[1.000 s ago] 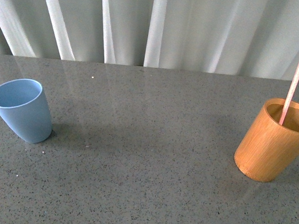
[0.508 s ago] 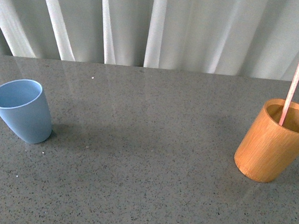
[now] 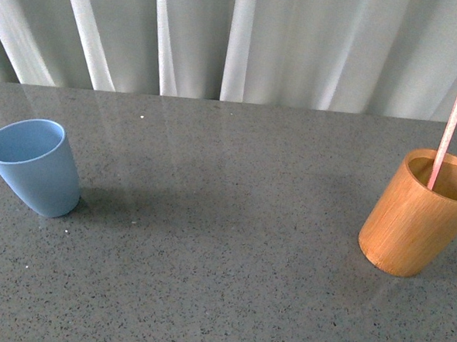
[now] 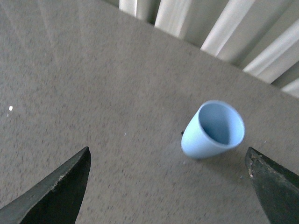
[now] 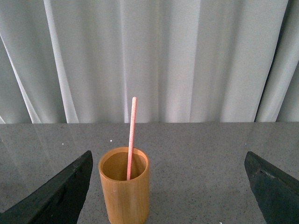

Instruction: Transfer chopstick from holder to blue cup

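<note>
Has the left gripper (image 4: 167,153) and the right gripper (image 5: 168,155) both spread wide, empty (each facing one cup), with the thin pinkish-red chopstick (image 3: 451,126) leaning inside the orange-brown bamboo-look cylindrical holder (image 3: 411,225) at the right of the grey table (image 3: 226,217), well apart from the light-blue plastic cup (image 3: 38,179) at left.

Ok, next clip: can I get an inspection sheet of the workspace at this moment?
Surface: grey speckled table, a few white specks.
Job's things: chopstick stands tilted in the holder, at right; blue cup stands empty, at left.
Clutter: nothing seen.
Grippers: left gripper open, near the blue cup; right gripper open, facing the holder; both hold nothing.
Cables: nothing seen.
Surroundings: white curtain behind the table.
</note>
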